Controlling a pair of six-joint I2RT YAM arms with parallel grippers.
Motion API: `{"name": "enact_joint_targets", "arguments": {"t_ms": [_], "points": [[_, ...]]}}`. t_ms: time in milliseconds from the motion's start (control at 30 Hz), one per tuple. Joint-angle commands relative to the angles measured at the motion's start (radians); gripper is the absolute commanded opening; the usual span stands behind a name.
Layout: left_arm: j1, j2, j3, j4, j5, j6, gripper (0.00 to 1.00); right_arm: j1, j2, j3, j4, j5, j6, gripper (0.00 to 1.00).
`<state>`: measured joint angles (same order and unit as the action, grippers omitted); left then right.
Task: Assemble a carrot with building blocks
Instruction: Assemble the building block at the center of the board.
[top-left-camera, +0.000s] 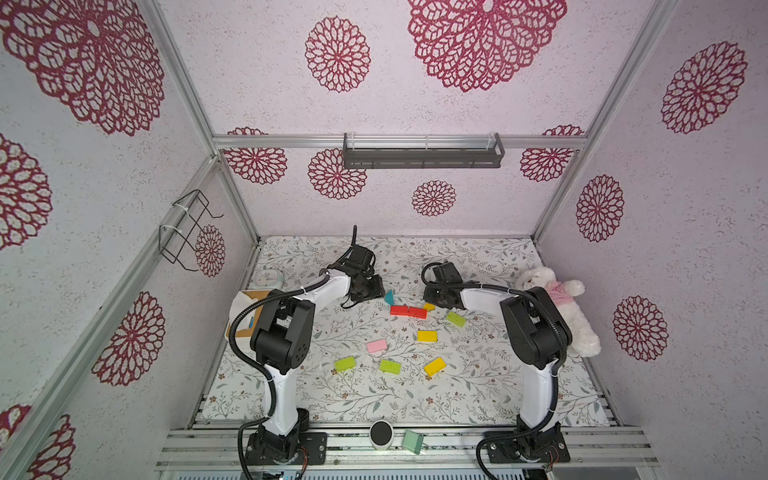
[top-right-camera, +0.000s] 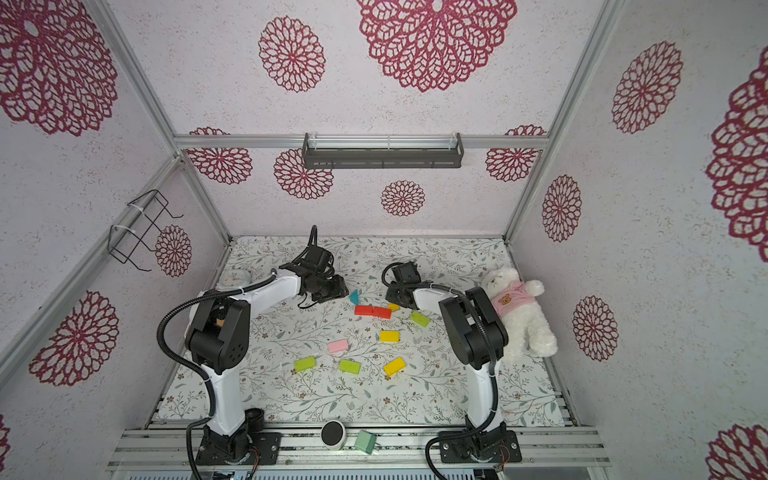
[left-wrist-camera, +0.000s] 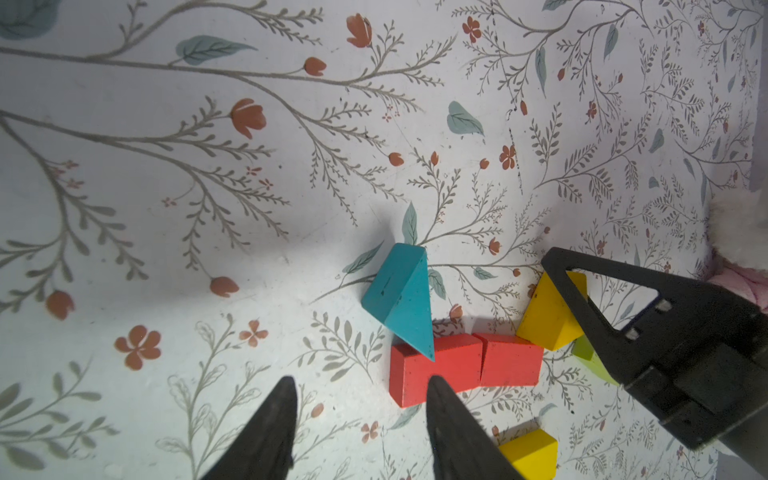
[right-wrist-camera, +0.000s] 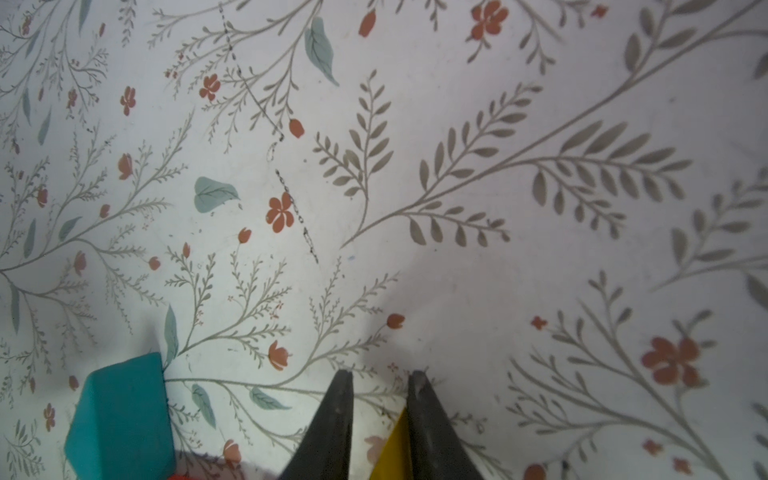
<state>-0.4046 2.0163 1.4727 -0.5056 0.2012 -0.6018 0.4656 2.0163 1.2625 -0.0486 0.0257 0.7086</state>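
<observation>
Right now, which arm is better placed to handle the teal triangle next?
Left. The left claw is open and empty, right beside the teal triangle at the red blocks. The right claw sits around the yellow triangle, farther along the row.

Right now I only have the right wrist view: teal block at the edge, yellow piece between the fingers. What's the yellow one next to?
Observer: The yellow triangle sits at one end of a two-block red row, apparently touching it.
Operator: Left gripper?
Observer: The left gripper is open and empty, at the row's other end, near the teal triangle.
Operator: What's unplaced?
Observer: Six lie loose, apart from the row: one pink block, two yellow blocks, three lime blocks.
</observation>
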Motion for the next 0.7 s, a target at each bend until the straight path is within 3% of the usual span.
{"name": "enact_joint_targets", "arguments": {"t_ms": [0, 267, 433, 533, 667], "points": [[0.01, -0.042, -0.013, 0.028, 0.009, -0.012, 0.53, 0.005, -0.06, -0.015, -0.007, 0.018, 0.012, 0.28], [0.009, -0.042, -0.018, 0.033, 0.015, -0.005, 0.53, -0.003, -0.129, -0.035, 0.004, 0.056, -0.006, 0.46], [0.008, -0.042, -0.027, 0.039, 0.021, 0.005, 0.53, -0.005, -0.203, -0.063, -0.01, 0.069, -0.029, 0.45], [0.008, -0.042, -0.034, 0.039, 0.025, 0.015, 0.53, 0.001, -0.249, -0.115, -0.008, 0.057, -0.034, 0.38], [0.003, -0.042, -0.05, 0.047, 0.029, 0.026, 0.53, 0.017, -0.289, -0.186, 0.007, 0.019, -0.035, 0.18]]}}
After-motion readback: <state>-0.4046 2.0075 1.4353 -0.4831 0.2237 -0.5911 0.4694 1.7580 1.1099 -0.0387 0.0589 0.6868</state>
